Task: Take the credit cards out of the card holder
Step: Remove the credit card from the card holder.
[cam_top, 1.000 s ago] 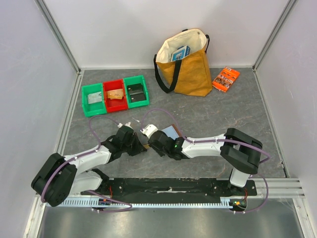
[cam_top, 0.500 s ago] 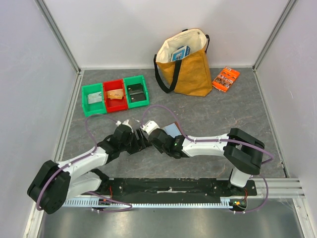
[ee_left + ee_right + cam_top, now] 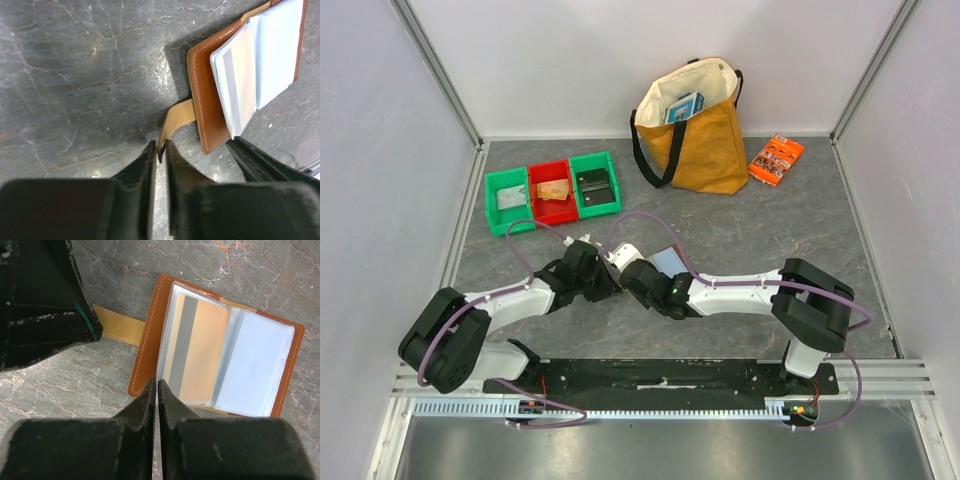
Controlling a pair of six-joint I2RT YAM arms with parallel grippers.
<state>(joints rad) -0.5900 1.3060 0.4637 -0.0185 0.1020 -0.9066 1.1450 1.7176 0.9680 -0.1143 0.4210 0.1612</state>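
Note:
The brown card holder (image 3: 148,345) lies open on the grey table, showing as a pale blue patch (image 3: 668,261) in the top view. A tan credit card (image 3: 200,352) with a grey stripe sits in a clear sleeve, beside pale grey-blue pockets (image 3: 257,365). My left gripper (image 3: 161,147) is shut on the holder's small tan tab (image 3: 176,118). My right gripper (image 3: 157,385) is shut at the near left corner of the clear sleeve, pinching its edge. The two grippers meet at the table's middle (image 3: 612,270).
A row of green and red bins (image 3: 552,192) stands at the back left. A yellow tote bag (image 3: 695,130) stands at the back centre, with an orange printed packet (image 3: 776,158) to its right. Walls close in both sides.
My left arm reached forward and right to the holder, its gripper opening and then closing on the tab. My right gripper closed at the sleeve's corner.

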